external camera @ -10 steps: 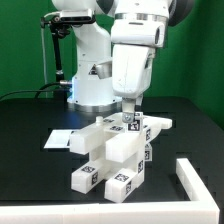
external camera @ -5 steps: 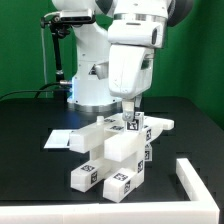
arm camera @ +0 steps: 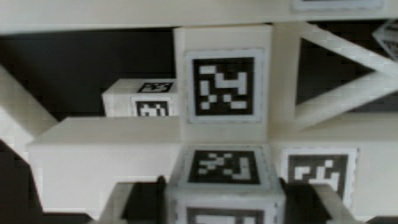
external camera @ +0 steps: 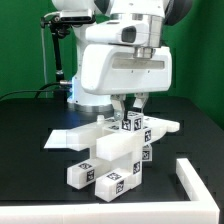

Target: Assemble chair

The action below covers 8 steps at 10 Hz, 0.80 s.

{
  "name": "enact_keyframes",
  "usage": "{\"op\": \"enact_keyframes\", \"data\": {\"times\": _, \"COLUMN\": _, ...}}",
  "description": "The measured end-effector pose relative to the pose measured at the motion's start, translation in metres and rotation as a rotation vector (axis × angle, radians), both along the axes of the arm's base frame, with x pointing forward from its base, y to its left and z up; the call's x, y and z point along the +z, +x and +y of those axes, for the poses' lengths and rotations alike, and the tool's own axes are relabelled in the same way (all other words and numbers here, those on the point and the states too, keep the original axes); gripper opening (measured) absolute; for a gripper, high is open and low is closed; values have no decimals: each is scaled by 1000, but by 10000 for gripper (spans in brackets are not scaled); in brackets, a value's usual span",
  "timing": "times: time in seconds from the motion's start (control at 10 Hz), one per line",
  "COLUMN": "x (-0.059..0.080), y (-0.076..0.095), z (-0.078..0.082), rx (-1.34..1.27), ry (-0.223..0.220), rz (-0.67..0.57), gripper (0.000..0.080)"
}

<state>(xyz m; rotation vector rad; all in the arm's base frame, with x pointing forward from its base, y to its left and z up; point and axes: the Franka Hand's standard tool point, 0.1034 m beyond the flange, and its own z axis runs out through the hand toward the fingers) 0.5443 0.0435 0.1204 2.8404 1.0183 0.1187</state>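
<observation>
The chair is a part-built cluster of chunky white bars with marker tags, lying on the black table. My gripper comes straight down onto its upper end and is shut on a short tagged bar there. In the wrist view the dark fingers press both sides of that tagged bar, with my gripper closed around it. Beyond it runs a long tagged bar, with the X-braced panel beside it.
The marker board lies flat at the exterior view's left, partly hidden behind the chair. A low white L-shaped wall stands at the front right of that view. The arm's white base rises behind.
The gripper has gone from open to shut on the chair's upper tagged bar. The hand has turned about its vertical axis, and the chair's near ends have swung slightly to the exterior view's left.
</observation>
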Motion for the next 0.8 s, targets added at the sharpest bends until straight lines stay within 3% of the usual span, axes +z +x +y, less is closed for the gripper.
{"op": "enact_keyframes", "data": {"times": 0.2, "x": 0, "y": -1, "z": -8, "rx": -186, "ry": 28, "rz": 12, "gripper": 282}}
{"op": "enact_keyframes", "data": {"times": 0.8, "x": -1, "y": -1, "z": -8, "rx": -595, "ry": 93, "rz": -16, "gripper": 295}}
